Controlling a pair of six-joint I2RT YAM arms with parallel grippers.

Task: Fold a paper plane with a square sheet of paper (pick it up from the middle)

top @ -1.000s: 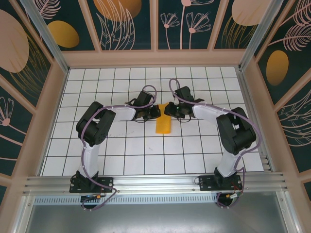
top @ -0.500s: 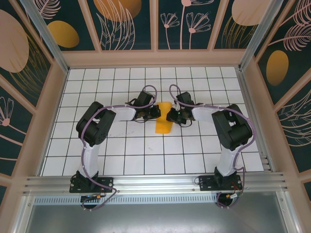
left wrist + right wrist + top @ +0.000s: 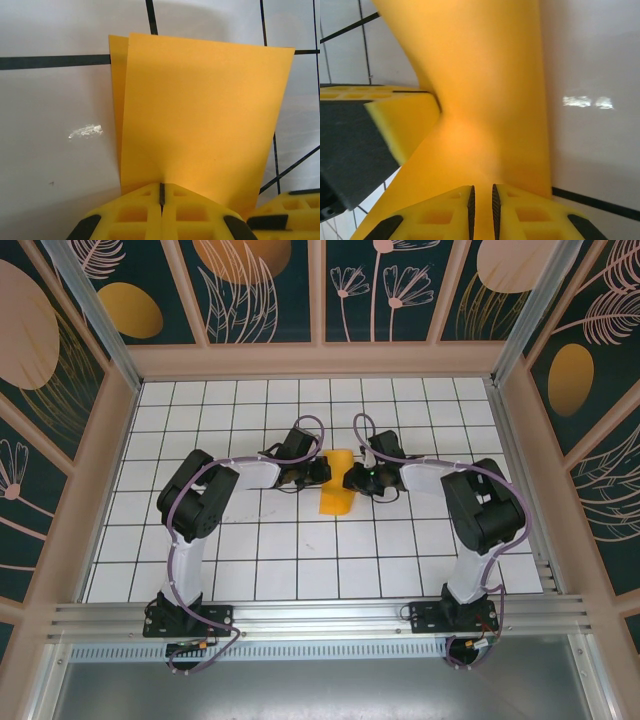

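The square sheet of paper (image 3: 336, 494) lies folded into a narrow orange-yellow piece on the white grid table, between both grippers. I cannot tell whether it has the paper plane's pointed form. My left gripper (image 3: 321, 472) is shut on the paper's left edge. In the left wrist view its jaws (image 3: 161, 192) meet on the paper (image 3: 200, 110), which fans up from them. My right gripper (image 3: 349, 478) is at the paper's right edge. Its jaws (image 3: 482, 206) stand a narrow gap apart over the paper (image 3: 485, 85). The left gripper's fingers (image 3: 400, 125) show beside it.
The white tiled table (image 3: 250, 540) is walled by a pink frame and painted panels (image 3: 130, 310) on three sides. An aluminium rail (image 3: 320, 615) runs along the near edge at the arm bases. The right finger (image 3: 292, 210) shows at the left wrist view's lower right.
My right gripper has barely moved at the paper's right edge. The left gripper and the paper have stayed put.
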